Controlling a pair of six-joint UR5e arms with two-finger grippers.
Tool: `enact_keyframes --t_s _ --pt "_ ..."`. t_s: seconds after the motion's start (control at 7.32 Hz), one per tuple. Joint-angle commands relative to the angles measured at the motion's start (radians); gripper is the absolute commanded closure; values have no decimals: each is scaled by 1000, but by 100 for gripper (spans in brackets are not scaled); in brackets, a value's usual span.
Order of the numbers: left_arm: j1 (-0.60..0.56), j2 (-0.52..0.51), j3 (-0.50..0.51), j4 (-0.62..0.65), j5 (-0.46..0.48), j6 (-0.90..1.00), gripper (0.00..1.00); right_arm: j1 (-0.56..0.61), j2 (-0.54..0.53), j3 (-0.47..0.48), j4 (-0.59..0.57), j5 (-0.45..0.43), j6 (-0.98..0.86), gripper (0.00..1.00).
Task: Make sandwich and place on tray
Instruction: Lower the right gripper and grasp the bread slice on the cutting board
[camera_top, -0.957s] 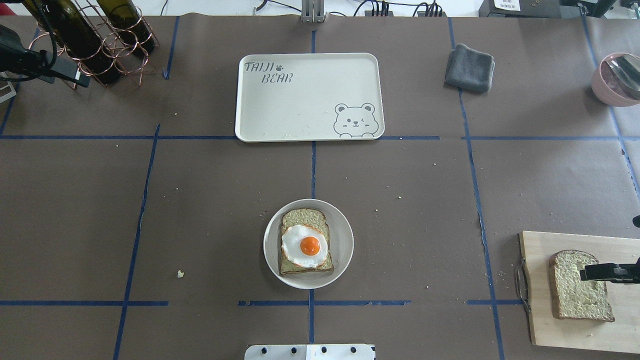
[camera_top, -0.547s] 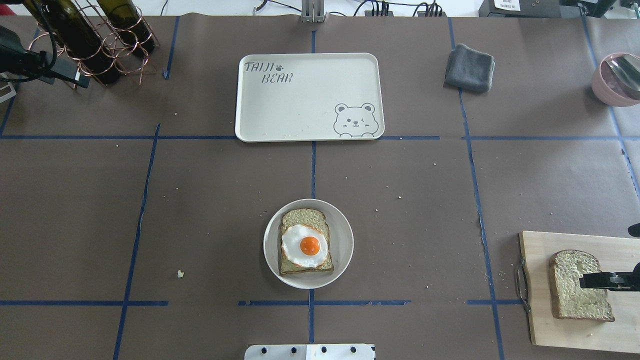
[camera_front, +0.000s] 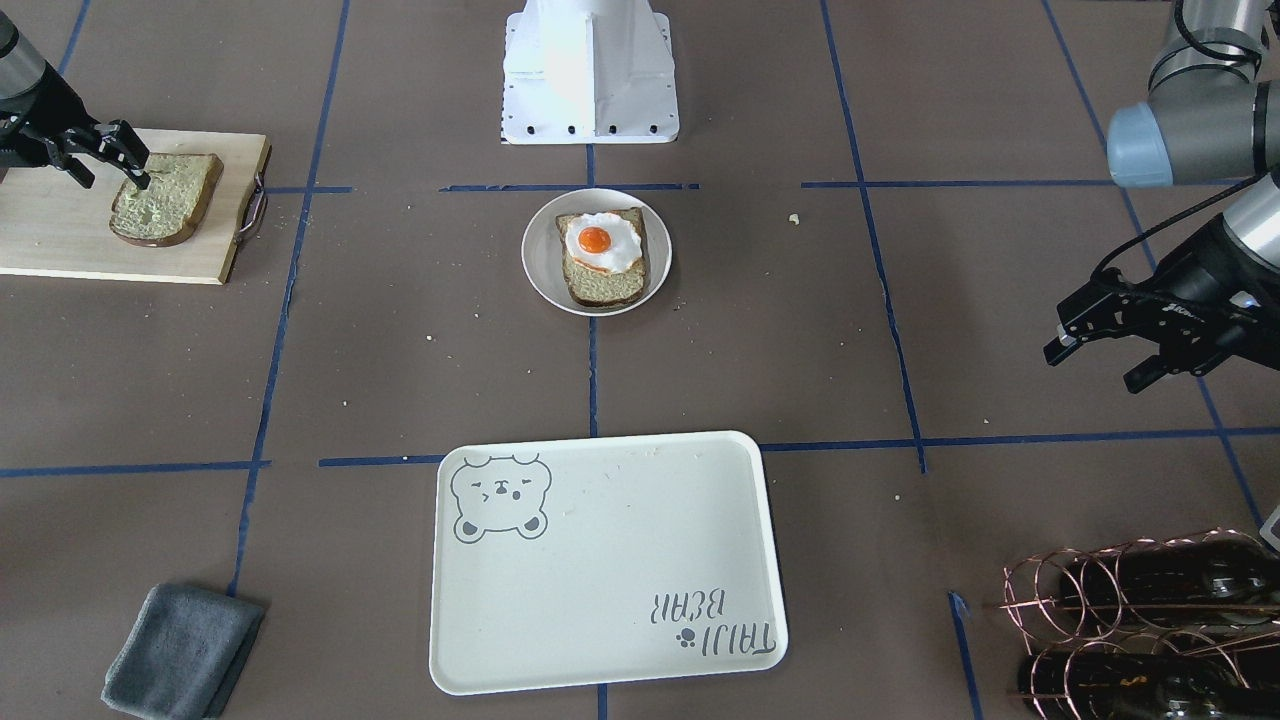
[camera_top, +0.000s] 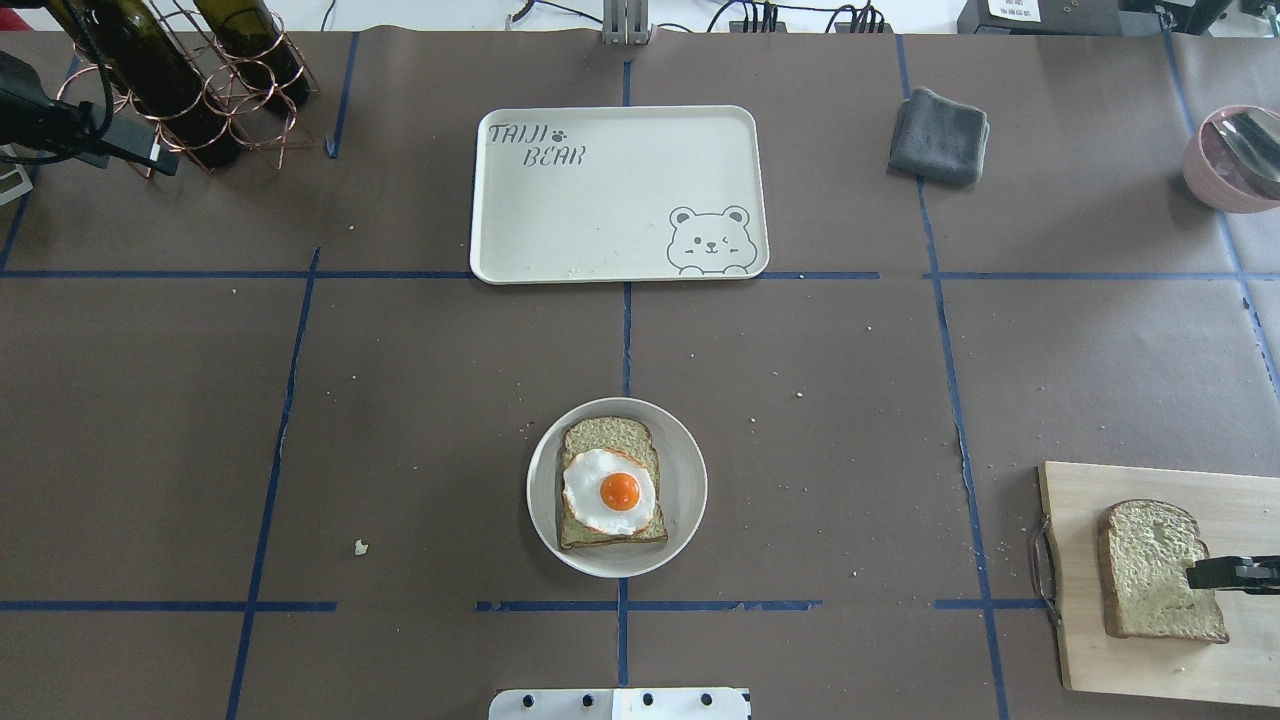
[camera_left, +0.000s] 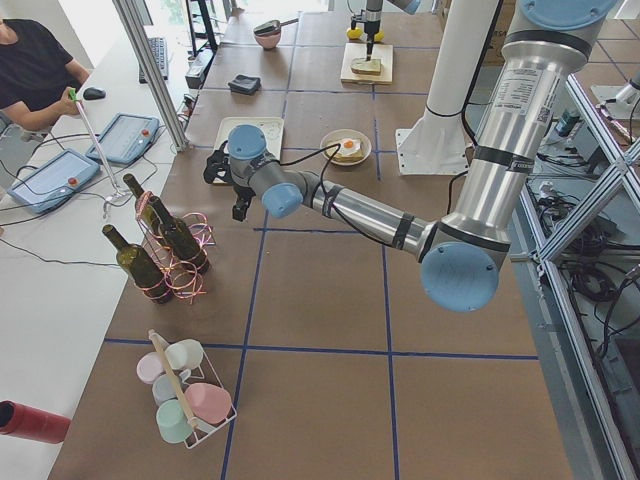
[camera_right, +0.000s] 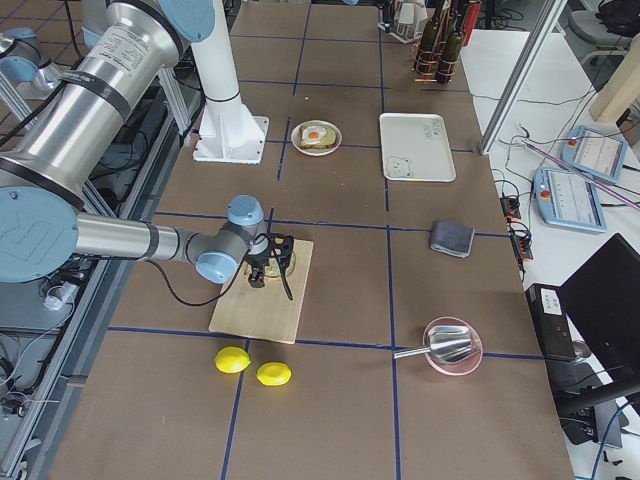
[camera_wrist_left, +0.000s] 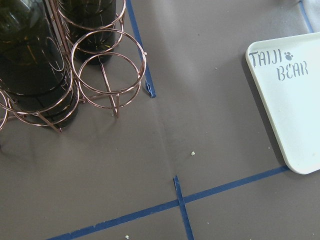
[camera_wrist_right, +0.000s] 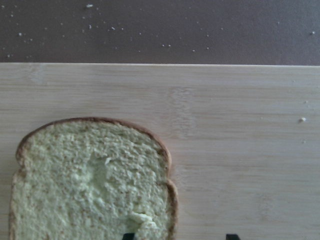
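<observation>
The right pincer (camera_front: 115, 180) is spread wide, straddling one crust edge of a bread slice (camera_top: 1150, 565) on the cutting board (camera_top: 1120, 670) at the bench's robot-side right corner. The other slice (camera_top: 610, 435), topped with the egg (camera_top: 608, 490), sits on a plate (camera_top: 690, 480) midway along the robot-side edge. The tray (camera_top: 600, 210) lies midway along the far edge. The left pincer (camera_front: 1095, 367) hovers wide near the far left corner.

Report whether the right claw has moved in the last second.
Yes. Overhead, the right claw has slid slightly, staying over the right part of the bread slice.
</observation>
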Motion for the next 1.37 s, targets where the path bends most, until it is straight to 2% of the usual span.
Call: enact_keyframes --t_s 0.0,0.14,0.27,0.41,0.55,0.68,1.23 --pt "0 3 1 0 -1 2 0 -3 12 -10 3 0 1 32" --pt "0 3 2 0 0 3 0 -5 14 -10 3 0 1 32" --pt "0 3 3 -2 -1 3 0 -8 20 -18 2 0 1 36" --pt "0 5 4 -2 -1 8 0 -12 29 -27 2 1 1 51" --pt "0 5 4 -2 -1 9 0 -12 30 -29 3 1 1 79" --pt "0 5 6 -2 0 11 0 -12 31 -27 6 0 1 100" --pt "0 6 6 -2 0 8 0 -5 31 2 9 1 -2 100"
